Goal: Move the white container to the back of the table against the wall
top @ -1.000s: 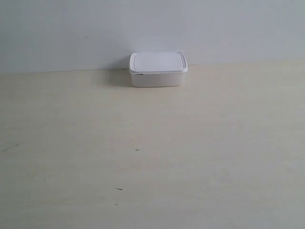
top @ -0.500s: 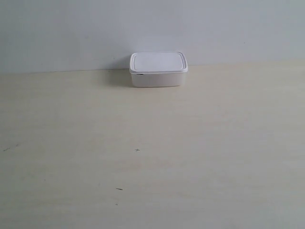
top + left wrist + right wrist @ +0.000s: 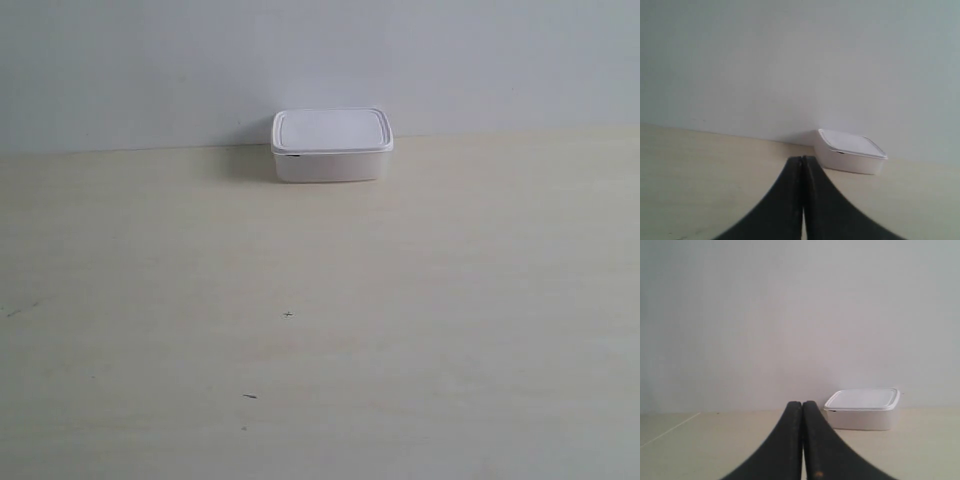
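Observation:
The white container (image 3: pixel 332 146), lid on, stands at the far edge of the pale beige table (image 3: pixel 320 330), its back against the plain grey-white wall (image 3: pixel 320 60). No arm or gripper shows in the exterior view. In the left wrist view my left gripper (image 3: pixel 803 159) is shut with nothing in it, well short of the white container (image 3: pixel 851 151). In the right wrist view my right gripper (image 3: pixel 802 404) is also shut and holds nothing, and the white container (image 3: pixel 863 409) sits apart from it against the wall.
A few tiny dark specks (image 3: pixel 288 315) mark the tabletop in front of the container. The table meets the wall along a straight line (image 3: pixel 120 150). Nothing else stands on the table in these views.

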You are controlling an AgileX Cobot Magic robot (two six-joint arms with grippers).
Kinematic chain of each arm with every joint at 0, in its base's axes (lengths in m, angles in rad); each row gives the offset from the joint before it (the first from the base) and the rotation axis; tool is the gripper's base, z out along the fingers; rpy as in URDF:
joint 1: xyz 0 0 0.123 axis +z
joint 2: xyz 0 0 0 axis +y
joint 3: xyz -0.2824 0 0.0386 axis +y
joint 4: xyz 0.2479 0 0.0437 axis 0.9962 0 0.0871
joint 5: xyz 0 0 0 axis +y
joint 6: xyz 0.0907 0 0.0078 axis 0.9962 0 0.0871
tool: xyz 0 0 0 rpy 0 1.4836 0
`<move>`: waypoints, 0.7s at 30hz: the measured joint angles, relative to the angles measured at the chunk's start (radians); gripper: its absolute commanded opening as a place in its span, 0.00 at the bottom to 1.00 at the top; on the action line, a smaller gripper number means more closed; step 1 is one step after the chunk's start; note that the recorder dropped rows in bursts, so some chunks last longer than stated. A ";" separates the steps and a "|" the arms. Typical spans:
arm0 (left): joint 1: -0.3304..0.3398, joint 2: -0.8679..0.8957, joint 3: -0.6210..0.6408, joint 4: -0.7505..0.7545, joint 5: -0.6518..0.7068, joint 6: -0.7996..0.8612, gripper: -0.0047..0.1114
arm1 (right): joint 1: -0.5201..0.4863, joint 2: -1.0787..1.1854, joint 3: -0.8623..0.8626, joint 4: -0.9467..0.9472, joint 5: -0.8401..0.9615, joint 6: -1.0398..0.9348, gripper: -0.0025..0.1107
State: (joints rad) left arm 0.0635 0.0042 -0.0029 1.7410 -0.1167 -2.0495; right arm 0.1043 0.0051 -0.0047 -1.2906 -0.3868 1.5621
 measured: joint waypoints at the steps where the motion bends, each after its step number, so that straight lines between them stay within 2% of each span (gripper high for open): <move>1: 0.028 0.000 0.000 0.000 0.000 0.000 0.04 | -0.020 0.000 0.000 0.000 0.000 -0.001 0.02; 5: 0.113 0.000 0.000 0.001 -0.001 0.000 0.04 | -0.087 0.000 0.000 0.000 0.000 -0.001 0.02; 10: 0.185 0.000 0.000 0.002 -0.001 0.000 0.04 | -0.158 0.000 0.000 0.000 0.000 -0.001 0.02; 21: 0.200 0.000 0.000 0.002 -0.001 0.000 0.04 | -0.189 0.000 0.000 0.000 0.000 -0.002 0.02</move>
State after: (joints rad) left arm 0.2632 0.0042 -0.0029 1.7431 -0.1182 -2.0495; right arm -0.0842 0.0051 -0.0047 -1.2906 -0.3868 1.5596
